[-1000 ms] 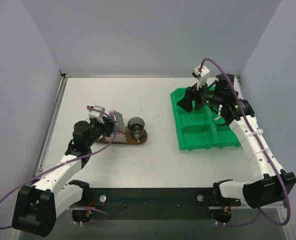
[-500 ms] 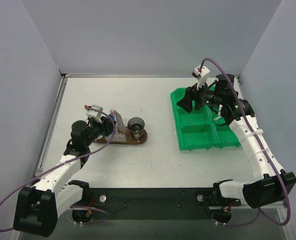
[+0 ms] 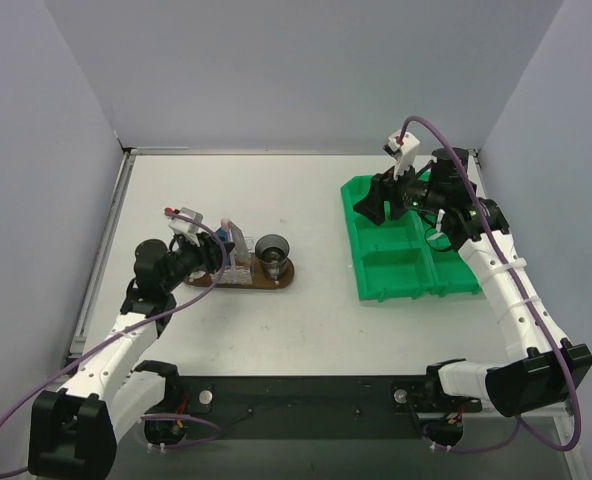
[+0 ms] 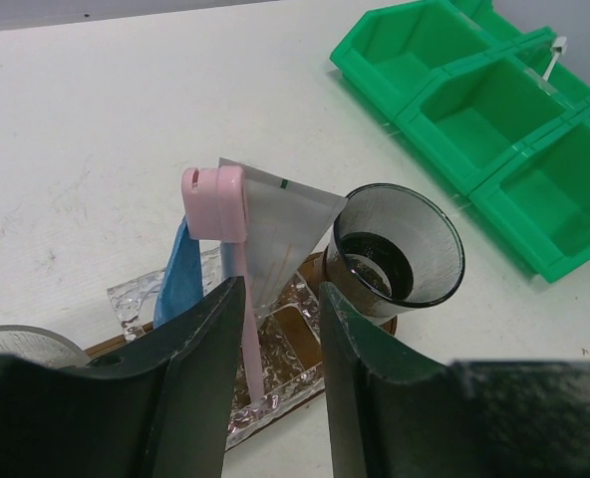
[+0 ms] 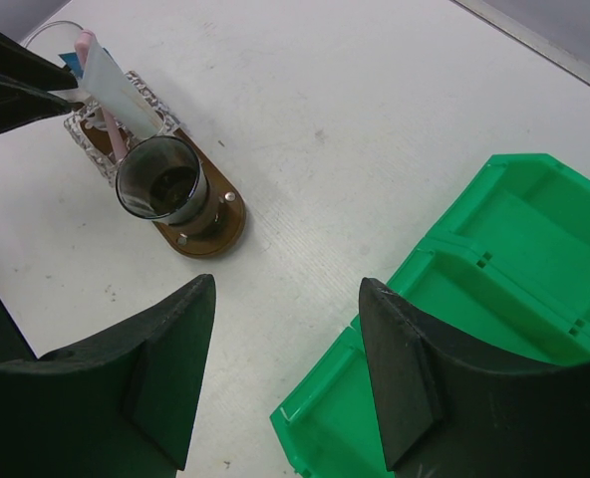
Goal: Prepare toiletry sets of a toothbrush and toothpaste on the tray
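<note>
Left arm, top view: it has risen a little over the last second, and the left tool [image 3: 214,258] still sits over the tray's left end.
Left tool, top view: its jaws have spread since then, and nothing comes away with it.
Set, top view: the brush [image 3: 224,224] and tube [image 3: 238,240] stand upright together in the middle of the tray.
Right arm, top view: unmoved, with the right tool [image 3: 373,208] hanging over the far end of the bin [image 3: 386,270].
Fingers, left wrist view: the fingers [image 4: 190,398] stand apart. The brush's pink stem runs down the gap close to one of them, and I cannot tell whether it touches.
Holder, left wrist view: a crinkled clear holder [image 4: 300,344] on the tray keeps the brush and tube up, with the tube's flat end uppermost.
Cup, left wrist view: a dark cup [image 4: 400,254] stands on the tray just beside the tube.
Right tool, right wrist view: the jaws are wide apart with nothing between them, and the tray and set are well apart from it.
Meaning: the release looks done and one set looks placed. Any further set is not yet begun.
Tabletop: white, matte and faintly scuffed [image 3: 276,190].
Room: plain pale walls [image 3: 276,70] close in three sides.
</note>
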Controlling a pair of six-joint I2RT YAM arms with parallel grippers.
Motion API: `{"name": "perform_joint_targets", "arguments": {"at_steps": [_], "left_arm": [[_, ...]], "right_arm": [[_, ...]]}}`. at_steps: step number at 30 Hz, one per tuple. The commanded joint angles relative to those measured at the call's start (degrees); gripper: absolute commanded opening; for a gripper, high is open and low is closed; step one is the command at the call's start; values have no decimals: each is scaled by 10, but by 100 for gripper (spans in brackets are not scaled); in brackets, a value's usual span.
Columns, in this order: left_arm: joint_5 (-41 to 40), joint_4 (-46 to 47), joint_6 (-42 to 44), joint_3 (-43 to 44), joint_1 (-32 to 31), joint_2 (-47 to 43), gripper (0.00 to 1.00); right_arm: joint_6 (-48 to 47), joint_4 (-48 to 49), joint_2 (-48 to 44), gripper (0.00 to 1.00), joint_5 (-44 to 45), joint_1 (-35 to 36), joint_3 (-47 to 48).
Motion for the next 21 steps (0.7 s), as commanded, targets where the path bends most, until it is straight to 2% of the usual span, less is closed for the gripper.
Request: {"name": "perform_joint_targets", "arguments": {"at_steps": [1, 6, 11, 13, 16, 21], "left_arm": [[31, -28, -7, 48, 8, -18, 45], [45, -83, -9, 104, 16, -40, 46], [47, -185, 4, 180, 16, -67, 46], [43, -231, 11, 206, 16, -75, 47], [32, -268, 29, 232, 16, -89, 51], [11, -320, 61, 279, 17, -98, 65]], "right_arm": [[-17, 16, -12, 55, -1, -4, -3], [-22, 12, -19, 55, 75, -6, -5], [-12, -12, -7, 55, 197, -16, 15], [-2, -30, 2, 55, 220, -34, 21], [8, -41, 13, 55, 232, -68, 18], [16, -63, 22, 55, 257, -118, 5]]}}
